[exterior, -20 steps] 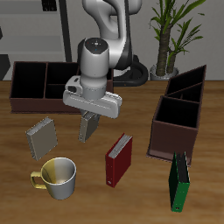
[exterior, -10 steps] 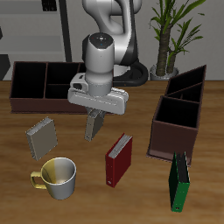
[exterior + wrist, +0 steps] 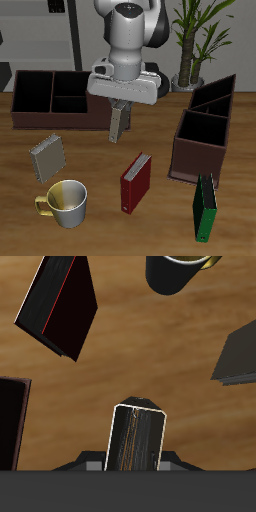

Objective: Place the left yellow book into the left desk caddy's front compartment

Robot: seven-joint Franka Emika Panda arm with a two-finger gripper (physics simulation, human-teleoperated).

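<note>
My gripper [image 3: 120,104] is shut on the left yellow book [image 3: 118,123], a thin grey-tan hardback that hangs upright below the fingers, well above the table. In the wrist view the book [image 3: 137,438] stands between the jaws of the gripper [image 3: 137,464]. The left desk caddy [image 3: 203,132], dark maroon with tall walls and a black inside, stands off to the side of the gripper, apart from it. Its wall edge shows in the wrist view [image 3: 9,421]. The other yellow book [image 3: 47,156] stands upright on the table, and also shows in the wrist view [image 3: 238,354].
A red book [image 3: 136,181] and a green book [image 3: 204,208] stand near the table's front. A yellow-and-white mug [image 3: 65,201] sits near the front edge. A wide low brown caddy [image 3: 52,97] stands farther back. A potted plant [image 3: 190,45] is behind.
My gripper has risen and moved back and toward the left desk caddy, carrying the yellow book up off the table. Everything else has stayed put.
</note>
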